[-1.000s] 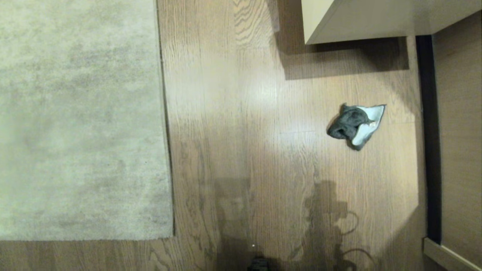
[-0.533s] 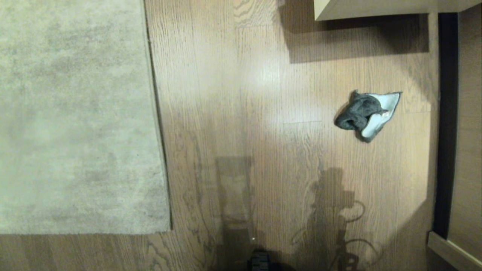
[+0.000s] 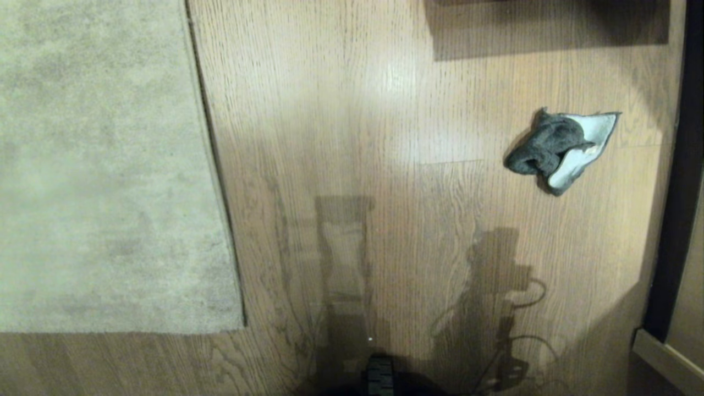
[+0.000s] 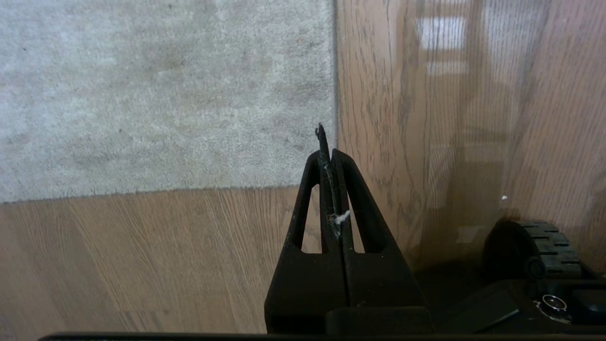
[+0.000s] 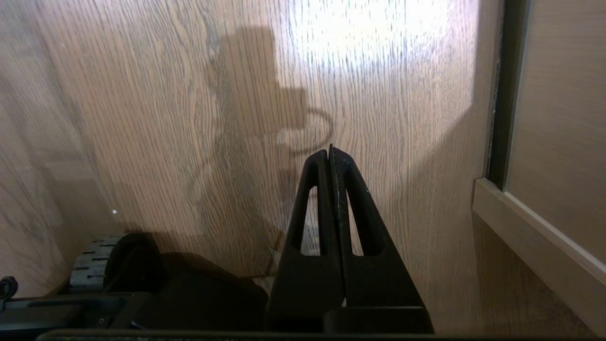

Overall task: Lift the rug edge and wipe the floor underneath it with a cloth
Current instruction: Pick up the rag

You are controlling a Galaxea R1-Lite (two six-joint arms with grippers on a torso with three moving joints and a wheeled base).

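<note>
The pale grey-beige rug (image 3: 99, 165) lies flat on the left of the head view, and its rug edge (image 3: 212, 165) runs down to a near corner. The cloth (image 3: 558, 148), crumpled, dark grey with a whitish side, rests on the wood floor (image 3: 357, 137) at the right. Neither arm shows in the head view. In the left wrist view my left gripper (image 4: 329, 154) is shut and empty, hanging above the rug corner (image 4: 326, 180). My right gripper (image 5: 330, 154) is shut and empty over the bare floor (image 5: 189, 118); the cloth is out of that view.
A dark gap and a wooden panel with a pale ledge (image 3: 665, 357) border the floor at the right. My base and a wheel (image 4: 535, 251) sit at the near edge. Shadows of my arms fall on the planks.
The whole head view has shifted: the rug and cloth sit higher and further apart, and the pale furniture at the top has left the frame. Nothing on the floor has moved.
</note>
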